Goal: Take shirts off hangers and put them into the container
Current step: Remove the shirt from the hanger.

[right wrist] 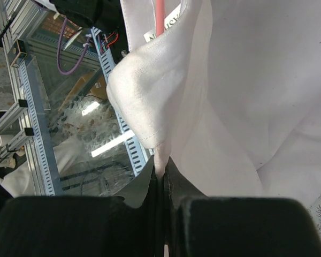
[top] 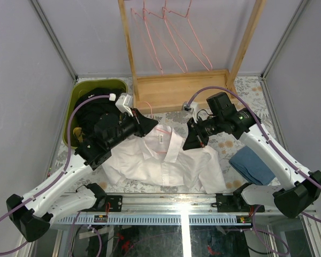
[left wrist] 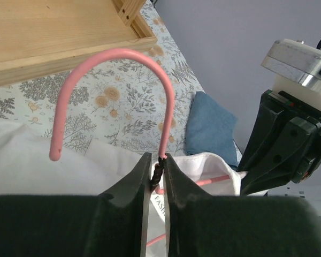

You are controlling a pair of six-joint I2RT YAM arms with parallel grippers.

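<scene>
White shirt (top: 150, 160) is held up above bench (top: 251, 85) just in front of wooden rack (top: 176, 88), pink hanger (left wrist: 123, 53) inside its collar, hook pointing twd rack. L fingers (left wrist: 131, 187) pressed onto hanger's twisted neck. R fingers (right wrist: 176, 187) pinched on a fold of shirt edge. Container (top: 99, 82) sits left of rack base w/ black shirts (top: 96, 101) inside. Blue cloth (top: 251, 163) front-right of rack. Spare hangers (top: 171, 43) hang bare on rack.

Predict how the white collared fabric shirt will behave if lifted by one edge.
Probably floppy: the white collared shirt hangs rumpled and folds where the right hand pinches it. Likely slips easily off its smooth thin pink wire hanger.
</scene>
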